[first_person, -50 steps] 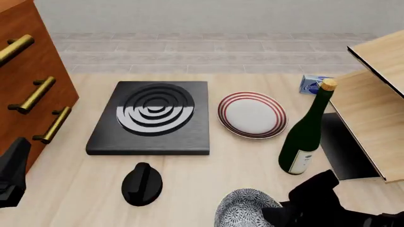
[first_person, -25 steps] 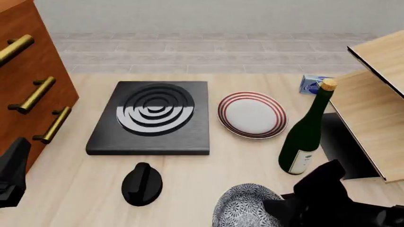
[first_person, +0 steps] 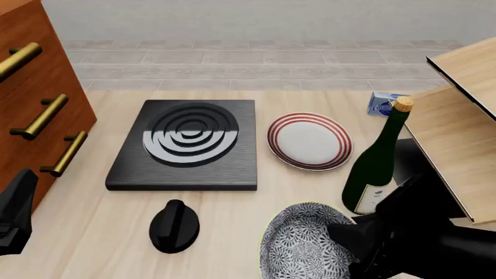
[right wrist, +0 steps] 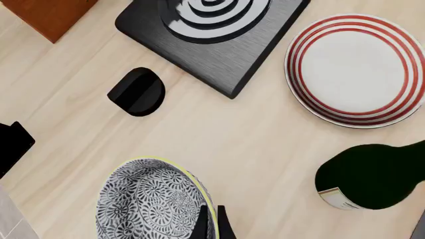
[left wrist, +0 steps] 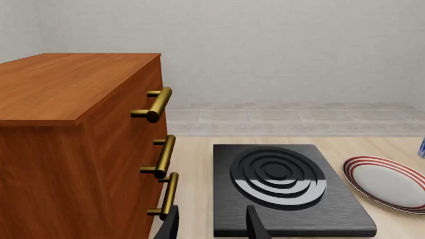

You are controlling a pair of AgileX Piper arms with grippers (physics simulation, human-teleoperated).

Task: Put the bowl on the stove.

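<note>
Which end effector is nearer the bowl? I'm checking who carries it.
Right. The right end effector is pinched on the bowl at its rim. The left end effector sits far off by the wooden drawers, past the black knob.

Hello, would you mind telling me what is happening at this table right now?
The right gripper is pinched on the rim of the patterned bowl near the table's front edge, by the green bottle. The stove it is meant for sits further back and to the left, with nothing on it, next to a red-ringed plate. A black knob lies between bowl and stove. The left gripper is open and idle beside the wooden drawers.
</note>
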